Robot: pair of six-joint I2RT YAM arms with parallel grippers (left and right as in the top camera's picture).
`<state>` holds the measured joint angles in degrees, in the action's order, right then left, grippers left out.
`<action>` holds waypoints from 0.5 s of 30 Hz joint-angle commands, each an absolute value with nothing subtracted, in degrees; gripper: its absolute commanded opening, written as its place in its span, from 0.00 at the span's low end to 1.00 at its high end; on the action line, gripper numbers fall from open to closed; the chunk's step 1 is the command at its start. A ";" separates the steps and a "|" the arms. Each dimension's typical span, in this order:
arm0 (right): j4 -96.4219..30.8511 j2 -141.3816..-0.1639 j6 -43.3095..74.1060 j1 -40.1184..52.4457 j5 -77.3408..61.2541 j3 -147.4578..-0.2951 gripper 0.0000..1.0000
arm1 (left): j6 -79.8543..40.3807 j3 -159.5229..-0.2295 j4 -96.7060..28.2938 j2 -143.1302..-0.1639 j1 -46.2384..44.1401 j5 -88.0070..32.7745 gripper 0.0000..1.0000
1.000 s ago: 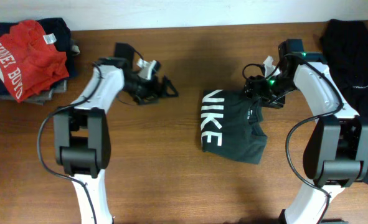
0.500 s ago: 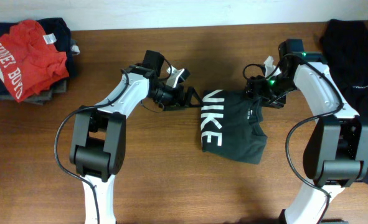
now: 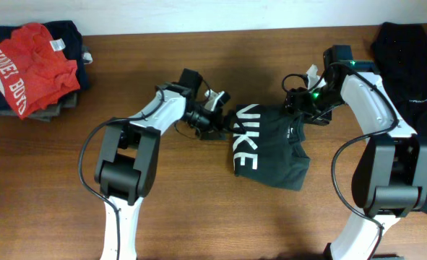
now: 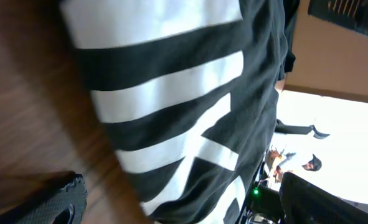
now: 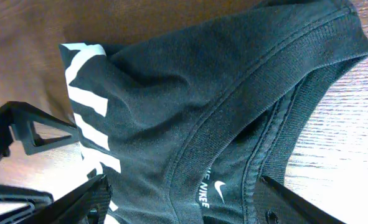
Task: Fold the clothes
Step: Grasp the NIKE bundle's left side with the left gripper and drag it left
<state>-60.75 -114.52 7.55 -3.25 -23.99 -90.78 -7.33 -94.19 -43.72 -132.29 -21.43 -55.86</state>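
Okay, I am working on the NIKE shirt (image 3: 267,148). It lies in the middle of the table (image 3: 199,209), bunched up and not flat. The big white letters are on its left side and the neck hole is on its right side.

My left hand (image 3: 222,121) is wide open and sits low, right at the edge with the letters. In the left wrist view the striped letters fill the space between its fingers. My right hand (image 3: 298,112) is at the neck end. Its fingers stand apart on both sides of the collar and do not squeeze it. I cannot tell if they touch the cloth.

To do this step well, I think each hand should pinch only the top layer, close to a corner. Both hands should lift together, so the shirt does not twist. I would go down slowly, since the fingers could scrape the table or grab too many layers.

Other things are far from the work. A red shirt (image 3: 25,65) with white letters lies on a pile of dark clothes (image 3: 65,32) in the far left corner. A black cloth (image 3: 408,50) lies along the right side, just beside the right arm. That one could snag if the arm swings out. Nothing sits between the two hands but the shirt.
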 commanded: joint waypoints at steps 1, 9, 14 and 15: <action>-60.53 -114.76 7.79 -3.53 -23.27 -90.54 0.78 | -7.68 -93.45 -43.18 -134.47 -23.09 -57.69 0.99; -60.58 -114.76 7.79 -3.53 -23.27 -90.54 0.76 | -7.68 -93.45 -42.09 -135.44 -25.76 -57.65 0.96; -60.62 -114.76 7.79 -3.53 -23.27 -90.54 0.74 | -7.66 -93.45 -40.56 -135.44 -25.78 -57.12 0.51; -60.62 -114.76 7.79 -3.53 -23.27 -90.54 0.73 | -7.66 -93.45 -40.42 -135.44 -25.78 -56.93 0.45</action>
